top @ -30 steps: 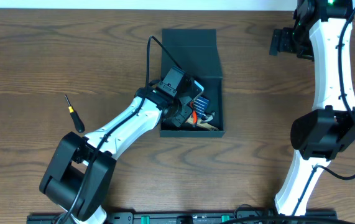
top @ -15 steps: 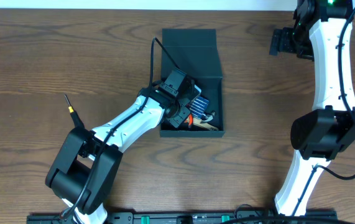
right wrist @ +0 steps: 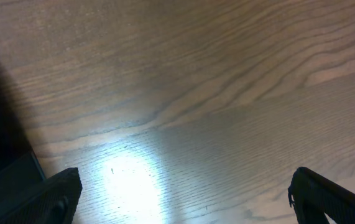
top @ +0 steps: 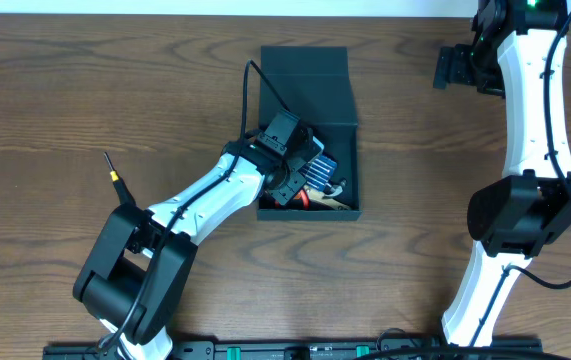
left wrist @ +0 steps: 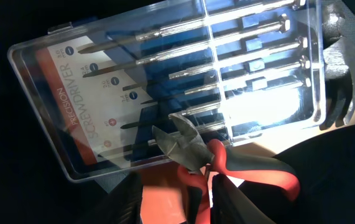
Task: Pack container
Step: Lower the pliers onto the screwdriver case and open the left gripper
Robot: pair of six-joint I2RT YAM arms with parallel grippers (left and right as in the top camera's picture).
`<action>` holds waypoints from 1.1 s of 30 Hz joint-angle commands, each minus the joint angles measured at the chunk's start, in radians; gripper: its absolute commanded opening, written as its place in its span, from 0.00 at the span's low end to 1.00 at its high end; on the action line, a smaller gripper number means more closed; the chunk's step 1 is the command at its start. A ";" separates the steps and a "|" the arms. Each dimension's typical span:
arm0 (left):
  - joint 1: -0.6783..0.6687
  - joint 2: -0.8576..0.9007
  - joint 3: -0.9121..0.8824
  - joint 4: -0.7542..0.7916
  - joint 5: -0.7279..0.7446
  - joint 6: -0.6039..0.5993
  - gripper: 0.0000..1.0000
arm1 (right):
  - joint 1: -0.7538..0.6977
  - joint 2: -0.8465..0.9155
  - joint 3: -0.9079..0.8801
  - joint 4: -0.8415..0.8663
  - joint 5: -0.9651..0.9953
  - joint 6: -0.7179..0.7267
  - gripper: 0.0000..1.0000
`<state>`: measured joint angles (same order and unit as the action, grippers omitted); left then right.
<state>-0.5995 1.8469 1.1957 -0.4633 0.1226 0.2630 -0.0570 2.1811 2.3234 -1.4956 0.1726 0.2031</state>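
Two fingers point(left wrist: 127, 199) of left gripper point(left wrist: 177, 198), shut a second ago, now parted around red cutters point(left wrist: 193, 152) lying on screwdriver case point(left wrist: 165, 74) inside container point(top: 305, 80), mid-table, lid back. Probably released: item packed. Right gripper point(right wrist: 183, 186) spread wide, idle over bare wood. Loose screwdriver point(top: 115, 178) not yet packed.

Matt cardboard, clear plastic and steel on a wooden table

The container point(top: 305, 85) at upper centre looked like matt dark teal cardboard, and the table point(top: 65, 100) was brown wood with a strong grain and a slight sheen. The screwdriver case point(left wrist: 165, 81) was clear glossy plastic catching glare, over a printed paper card point(left wrist: 71, 102) and bright metal shafts point(left wrist: 239, 59). The side cutters point(left wrist: 186, 149) at lower centre had dull grey steel blades and smooth red-and-black grips.
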 commanded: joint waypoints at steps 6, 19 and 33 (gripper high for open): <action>-0.002 0.012 0.011 0.001 -0.011 0.005 0.39 | 0.004 -0.027 0.020 0.000 0.003 0.018 0.99; -0.001 -0.052 0.055 -0.077 -0.088 0.005 0.40 | 0.004 -0.027 0.019 0.000 0.003 0.018 0.99; 0.001 -0.204 0.100 -0.109 -0.144 -0.079 0.40 | 0.004 -0.027 0.020 0.000 0.003 0.017 0.99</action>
<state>-0.5995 1.7008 1.2510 -0.5716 0.0383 0.2359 -0.0570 2.1811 2.3234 -1.4960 0.1726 0.2031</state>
